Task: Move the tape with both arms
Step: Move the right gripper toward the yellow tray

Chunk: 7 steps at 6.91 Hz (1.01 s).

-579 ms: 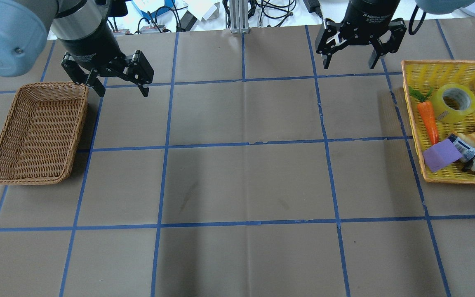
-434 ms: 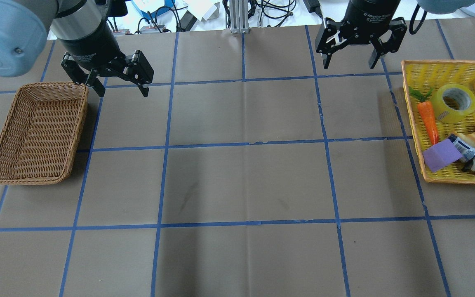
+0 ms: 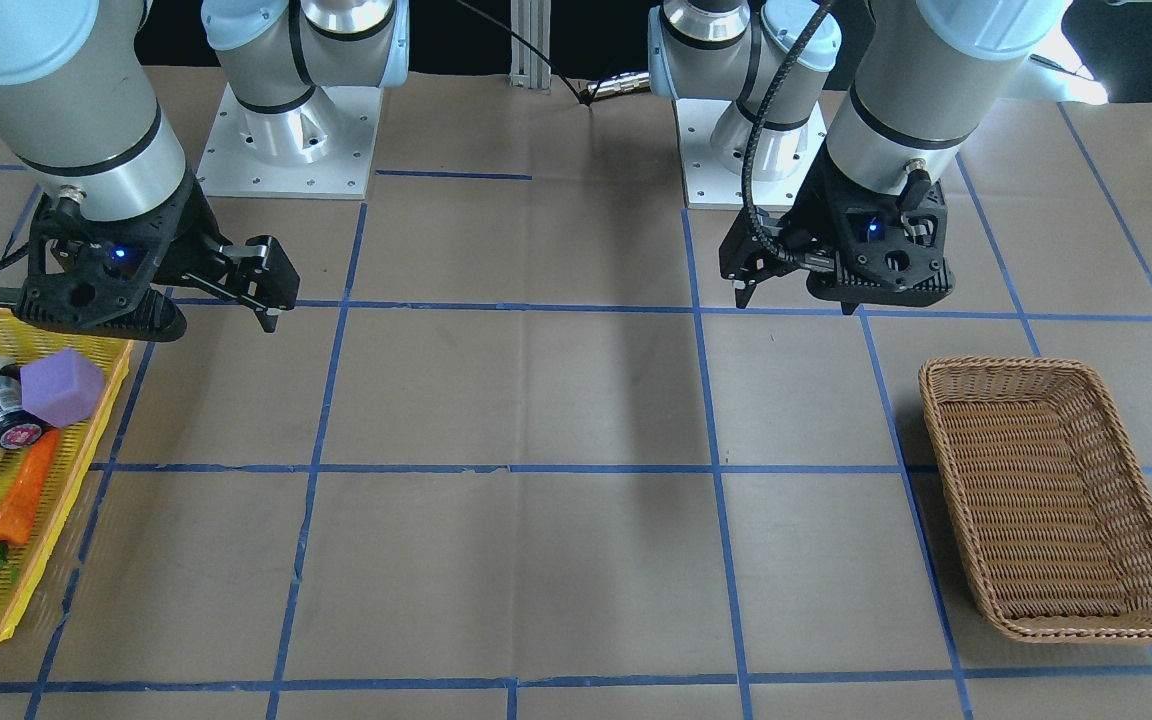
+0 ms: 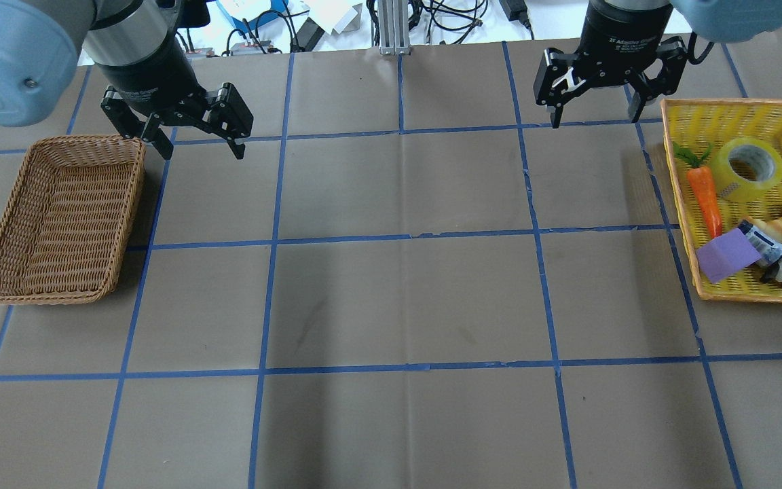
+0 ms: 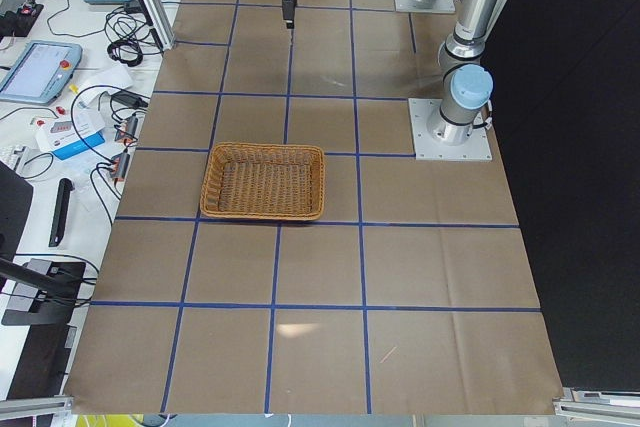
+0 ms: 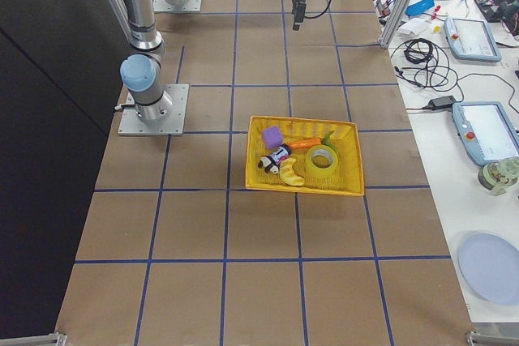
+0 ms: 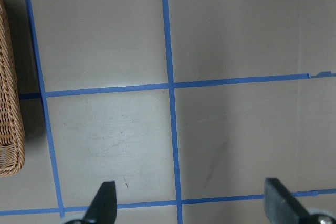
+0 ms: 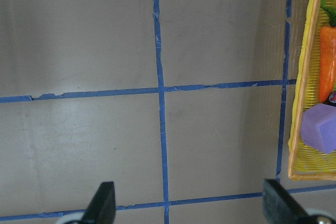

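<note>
Overhead exterior: tape (image 4: 725,173) in the yellow basket (image 4: 730,103), apart from the right gripper (image 4: 596,119), wide-spread and empty.

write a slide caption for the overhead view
Before pickup: right gripper open near the yellow basket holding the tape; left gripper open by the wicker basket.

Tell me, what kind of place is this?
Most likely a robot lab. The left arm and right arm are bolted to a table marked with a blue tape grid, and control tablets and cables lie on the side bench.
</note>
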Available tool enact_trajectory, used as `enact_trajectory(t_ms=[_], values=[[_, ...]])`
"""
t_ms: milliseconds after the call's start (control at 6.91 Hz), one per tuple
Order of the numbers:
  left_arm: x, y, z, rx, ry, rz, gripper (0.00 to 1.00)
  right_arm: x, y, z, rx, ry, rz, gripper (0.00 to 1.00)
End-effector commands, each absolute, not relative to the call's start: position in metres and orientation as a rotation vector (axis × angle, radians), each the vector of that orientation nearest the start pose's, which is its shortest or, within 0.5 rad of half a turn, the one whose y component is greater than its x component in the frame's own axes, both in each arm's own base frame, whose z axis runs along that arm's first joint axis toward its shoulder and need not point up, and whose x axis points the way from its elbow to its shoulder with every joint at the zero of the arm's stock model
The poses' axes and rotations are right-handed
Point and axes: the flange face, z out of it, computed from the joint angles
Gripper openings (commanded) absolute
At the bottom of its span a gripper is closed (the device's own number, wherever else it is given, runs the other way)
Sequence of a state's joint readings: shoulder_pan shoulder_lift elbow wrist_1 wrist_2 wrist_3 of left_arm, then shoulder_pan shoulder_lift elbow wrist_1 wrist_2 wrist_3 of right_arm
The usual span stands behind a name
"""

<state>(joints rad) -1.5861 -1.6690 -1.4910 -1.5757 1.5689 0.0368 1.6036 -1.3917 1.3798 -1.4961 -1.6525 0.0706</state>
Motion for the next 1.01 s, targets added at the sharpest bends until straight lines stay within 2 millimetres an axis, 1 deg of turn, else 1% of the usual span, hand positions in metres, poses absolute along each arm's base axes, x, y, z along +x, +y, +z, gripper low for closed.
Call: enact_trajectory(t_ms=[0,145,289,434,579,724,868], values=[[-0.142,-0.529,0.476,0.082,3.142,0.039,1.00,0.148,-0.561,0.467,0.010,3.184,0.105,1.00],[-0.143,-0.529,0.476,0.084,3.145,0.039,1.00,0.135,-0.579,0.452,-0.245,3.188,0.017,1.00],[-0.142,-0.529,0.476,0.080,3.145,0.036,1.00,0.090,-0.594,0.444,-0.290,3.208,0.010,1.00],[-0.142,-0.529,0.477,0.080,3.145,0.034,1.00,0.018,-0.601,0.439,-0.288,3.201,0.032,1.00],[-0.142,-0.529,0.477,0.080,3.145,0.034,1.00,-0.061,-0.603,0.431,-0.445,3.174,0.065,1.00],[-0.142,-0.529,0.477,0.080,3.145,0.034,1.00,-0.137,-0.608,0.406,-0.452,3.161,0.062,1.00],[-0.142,-0.529,0.477,0.080,3.144,0.034,1.00,-0.197,-0.630,0.347,-0.567,3.149,0.041,1.00]])
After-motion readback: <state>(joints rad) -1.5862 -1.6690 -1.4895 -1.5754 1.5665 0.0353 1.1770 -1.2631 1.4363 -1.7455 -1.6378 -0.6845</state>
